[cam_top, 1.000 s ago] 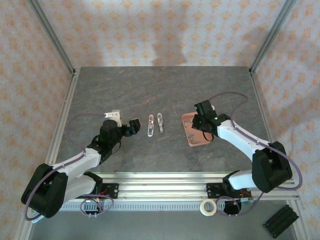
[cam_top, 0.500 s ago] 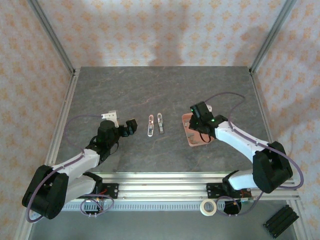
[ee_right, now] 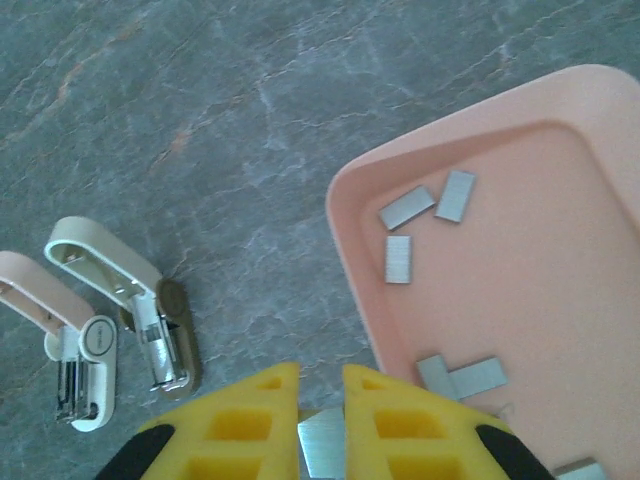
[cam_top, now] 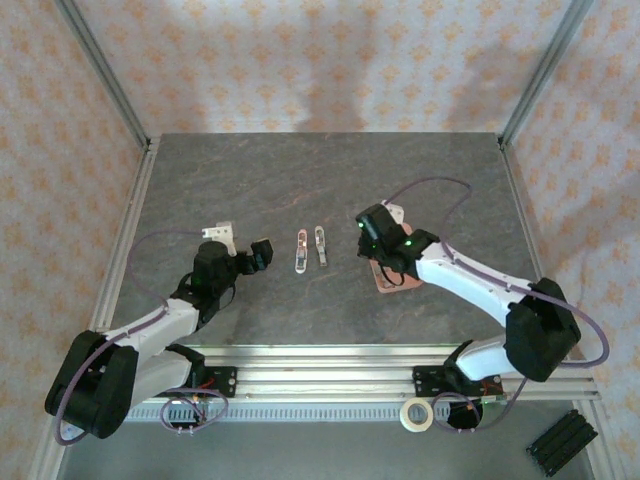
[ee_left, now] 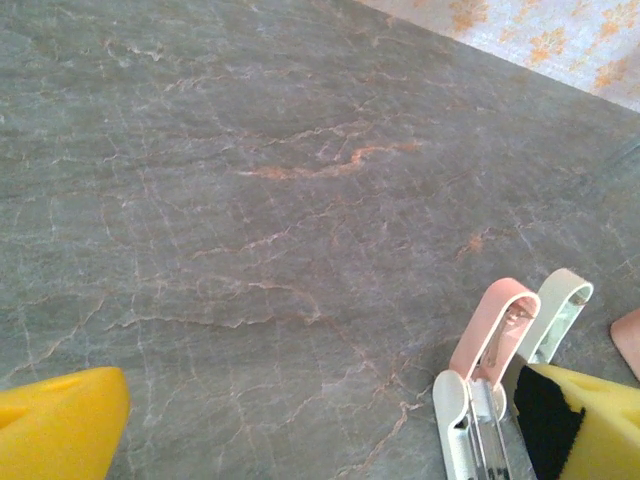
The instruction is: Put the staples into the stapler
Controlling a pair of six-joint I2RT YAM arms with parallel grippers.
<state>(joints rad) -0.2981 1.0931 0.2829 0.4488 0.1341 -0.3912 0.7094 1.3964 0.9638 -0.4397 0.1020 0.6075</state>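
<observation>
Right gripper (ee_right: 320,388) has swung off the salmon tray (ee_right: 350,215) toward 9 o'clock, a staple strip (ee_right: 322,447) pinched between its yellow fingers.
Tiny, flat and slick, the metal strip could twist or slip before meeting the narrow steel channel of the open pale-green stapler (ee_right: 125,305). Loose staples (ee_right: 408,208) lie in the smooth tray, 3 o'clock of it. Left gripper (cam_top: 262,252) hangs spread wide near the rounded pink stapler (ee_left: 495,325).

Bright, even light; soft shadows.

I'm running a robotics lab cell: aluminium frame posts (cam_top: 100,70), printed backdrop walls (cam_top: 320,60), a grey stone-look surface (cam_top: 300,180), slotted mounting rail (cam_top: 330,366) at its near edge.
</observation>
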